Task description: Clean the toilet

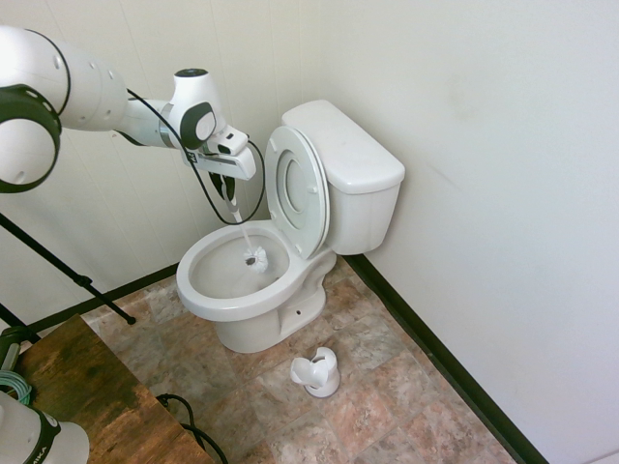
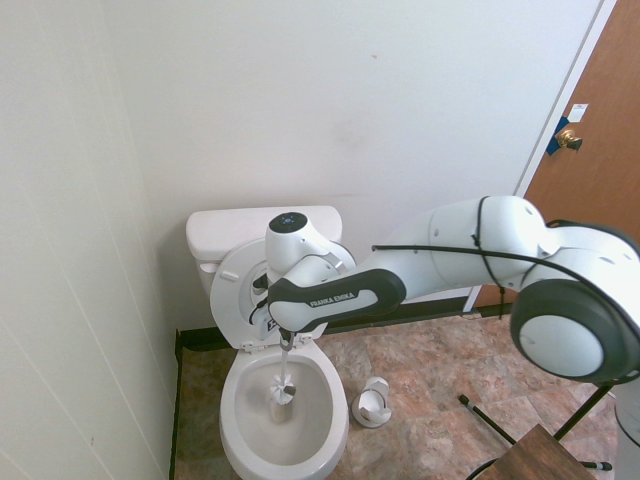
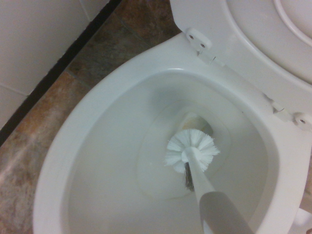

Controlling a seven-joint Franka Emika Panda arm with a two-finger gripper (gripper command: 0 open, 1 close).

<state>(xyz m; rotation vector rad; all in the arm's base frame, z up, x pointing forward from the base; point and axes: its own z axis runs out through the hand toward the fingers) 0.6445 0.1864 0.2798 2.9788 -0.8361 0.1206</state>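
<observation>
Nearest the first exterior camera, a corner of a brown wooden counter point(image 1: 73, 387) was seen at the lower left, on a floor point(image 1: 387, 396) of mottled brown tiles. A little farther in, a small white brush holder point(image 1: 317, 372) stood on the tiles, just in front of the toilet's base and apart from it.

The toilet point(image 1: 280, 290) was placed in the corner of the room, its tank point(image 1: 343, 145) set against the back wall and its seat and round lid point(image 1: 298, 188) raised upright against the tank. The oval bowl was left open toward the room.

The gripper point(image 1: 230, 193) was pointed straight down over the bowl, on the side away from the tank in the first exterior view. Its jaws were pressed together on the top of the white handle of a toilet brush point(image 1: 253, 256). The handle was slanted down into the bowl, and the white bristle head point(image 3: 190, 148) was seen in the wrist view near the bottom of the bowl, at the shallow water around the drain; whether it was touching the porcelain could not be told.

Farther back, in the second exterior view, a brown door point(image 2: 590, 150) with a brass knob was seen at the far right, beyond the white wall point(image 2: 400, 100).
</observation>
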